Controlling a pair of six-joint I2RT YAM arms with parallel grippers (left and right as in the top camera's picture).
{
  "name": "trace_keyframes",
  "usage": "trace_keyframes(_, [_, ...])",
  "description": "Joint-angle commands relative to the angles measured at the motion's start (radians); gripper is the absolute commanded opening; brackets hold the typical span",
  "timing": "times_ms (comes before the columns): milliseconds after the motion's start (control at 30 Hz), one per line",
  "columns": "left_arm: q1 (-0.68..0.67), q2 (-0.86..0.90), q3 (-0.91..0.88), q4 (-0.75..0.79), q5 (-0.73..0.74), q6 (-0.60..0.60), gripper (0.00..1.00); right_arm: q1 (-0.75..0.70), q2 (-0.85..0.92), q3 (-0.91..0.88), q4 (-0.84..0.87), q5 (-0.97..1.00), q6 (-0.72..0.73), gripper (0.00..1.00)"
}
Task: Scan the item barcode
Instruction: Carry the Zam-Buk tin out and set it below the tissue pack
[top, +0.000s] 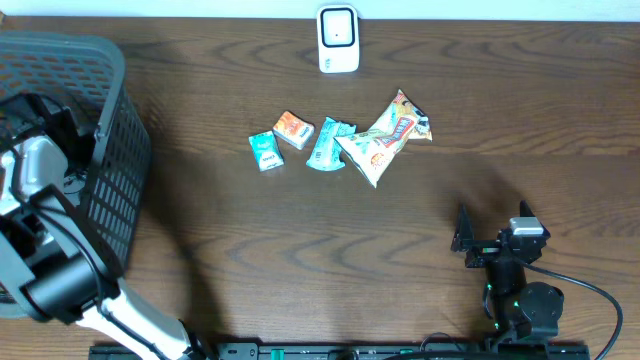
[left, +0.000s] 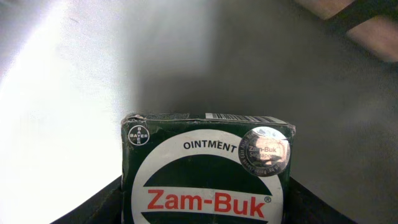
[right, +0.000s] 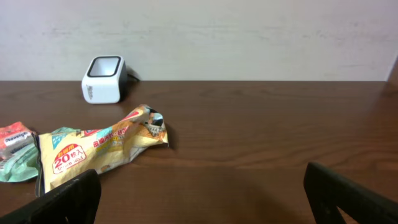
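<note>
**Ointment box gripped in the left jaws at the basket**

In the left wrist view, a dark green Zam-Buk box (left: 208, 168) fills the gap between the left jaws. A dark finger (left: 93, 205) presses its 9 o'clock side and the other its 3 o'clock side. The jaws stand partly closed, clamped on the box's two flanks. The box sits upright with its printed front toward the camera. A barcode (left: 239, 117) runs along its top edge at 12 o'clock. Behind it there is mostly a blurred grey and white surface.

From overhead, the left arm (top: 40, 230) reaches into the grey mesh basket (top: 110, 170) at 9 o'clock. There the jaws and box are hidden by the arm.

The white scanner (top: 338, 40) stands at 12 o'clock on the tabletop (top: 300, 260), well apart from the basket. Between it and the centre lie a yellow snack bag (top: 385, 140), a teal packet (top: 325, 145), an orange box (top: 293, 129) and a small teal box (top: 265, 152).

The right arm (top: 515, 270) rests at 5 o'clock. The right jaws gape fully and hold nothing, with their fingers (right: 68, 199) at the frame's lower corners.
</note>
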Motion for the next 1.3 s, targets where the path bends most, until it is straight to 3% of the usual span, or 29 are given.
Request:
trace_keyframes(0, [0.004,-0.134,0.008,-0.007,-0.011,-0.058,0.62,0.002,-0.005,-0.002,-0.002,0.000,-0.011,0.99])
trace_keyframes(200, [0.004,-0.294,0.008,-0.036,-0.011,-0.058,0.61,0.001,-0.005,-0.002,-0.002,0.000,-0.011,0.99])
trace_keyframes(367, [0.004,-0.466,0.014,-0.018,0.004,-0.147,0.61,0.001,-0.005,-0.002,-0.002,0.000,-0.011,0.99])
trace_keyframes(633, [-0.032,-0.747,0.019,0.126,0.297,-0.356,0.61,0.001,-0.005,-0.002,-0.002,0.000,-0.011,0.99])
trace_keyframes(767, [-0.150,-0.827,0.019,0.170,0.344,-0.425,0.62,0.001,-0.005,-0.002,-0.002,0.000,-0.011,0.99])
trace_keyframes(967, [-0.401,-0.841,0.018,0.143,0.327,-0.423,0.62,0.001,-0.005,-0.002,-0.002,0.000,-0.011,0.99])
trace_keyframes(1267, [-0.668,-0.640,0.017,-0.004,0.057,-0.412,0.62,0.001,-0.005,-0.002,-0.002,0.000,-0.011,0.99])
